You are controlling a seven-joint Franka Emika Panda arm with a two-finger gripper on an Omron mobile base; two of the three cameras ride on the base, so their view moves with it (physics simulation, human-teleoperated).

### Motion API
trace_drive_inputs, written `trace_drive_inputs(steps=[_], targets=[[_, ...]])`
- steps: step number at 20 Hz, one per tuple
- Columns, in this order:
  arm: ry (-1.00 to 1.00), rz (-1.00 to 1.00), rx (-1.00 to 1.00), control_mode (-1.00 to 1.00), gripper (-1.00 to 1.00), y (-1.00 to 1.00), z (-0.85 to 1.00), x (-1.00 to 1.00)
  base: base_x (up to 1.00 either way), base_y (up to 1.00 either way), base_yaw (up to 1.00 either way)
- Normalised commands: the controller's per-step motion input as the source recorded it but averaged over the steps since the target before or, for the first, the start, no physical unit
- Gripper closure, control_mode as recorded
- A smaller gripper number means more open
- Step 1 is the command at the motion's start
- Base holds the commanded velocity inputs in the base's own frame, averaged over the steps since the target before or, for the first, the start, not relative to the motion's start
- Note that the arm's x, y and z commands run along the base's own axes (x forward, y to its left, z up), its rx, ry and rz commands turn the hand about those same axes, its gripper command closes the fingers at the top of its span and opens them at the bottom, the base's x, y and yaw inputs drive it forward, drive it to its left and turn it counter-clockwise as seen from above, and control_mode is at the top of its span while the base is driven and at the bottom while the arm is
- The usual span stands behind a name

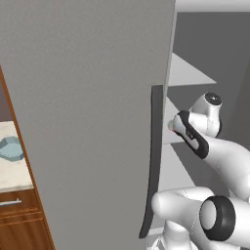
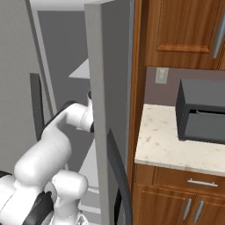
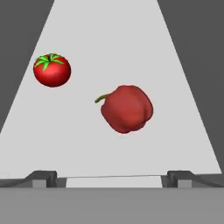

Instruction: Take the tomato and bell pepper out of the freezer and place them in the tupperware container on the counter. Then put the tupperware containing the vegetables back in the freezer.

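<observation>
In the hand view, the tomato (image 3: 52, 70), round and red with a green leafy top, lies on the pale freezer shelf (image 3: 109, 39) at upper left. The bell pepper (image 3: 127, 108), lumpy and red with a short olive stem, lies on its side mid-shelf, closer to the hand. My gripper (image 3: 112, 178) is open, its tips wide apart and short of the pepper, with nothing between them. The arm reaches into the freezer past its open grey door (image 1: 88, 122). The tupperware container (image 1: 10, 149) sits on the counter (image 1: 14, 178) at far left.
The freezer door's long dark handle (image 1: 155, 146) stands close to the arm's wrist. A second grey door (image 2: 101, 110) stands on the arm's right. Beyond it, another beige counter (image 2: 167, 145) carries a dark box (image 2: 202, 116) under wooden cabinets (image 2: 180, 26).
</observation>
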Motion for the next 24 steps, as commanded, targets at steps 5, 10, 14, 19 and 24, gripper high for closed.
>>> trace_drive_inputs(steps=[5,10,14,19,24], targets=[[0.00,0.02,0.00,-1.00,-1.00,0.00,-0.16,0.51,0.00,0.00,0.00],[0.00,0.00,0.00,-1.00,-1.00,0.00,-0.10,0.44,0.00,0.00,0.00],[0.00,0.00,0.00,-1.00,-1.00,-0.07,-0.09,0.31,0.00,0.00,0.00],[0.00,0.00,0.00,-1.00,-1.00,-0.16,-0.11,0.24,0.00,0.00,0.00],[0.00,0.01,0.00,-1.00,-1.00,-0.10,-0.17,0.17,0.00,0.00,0.00]])
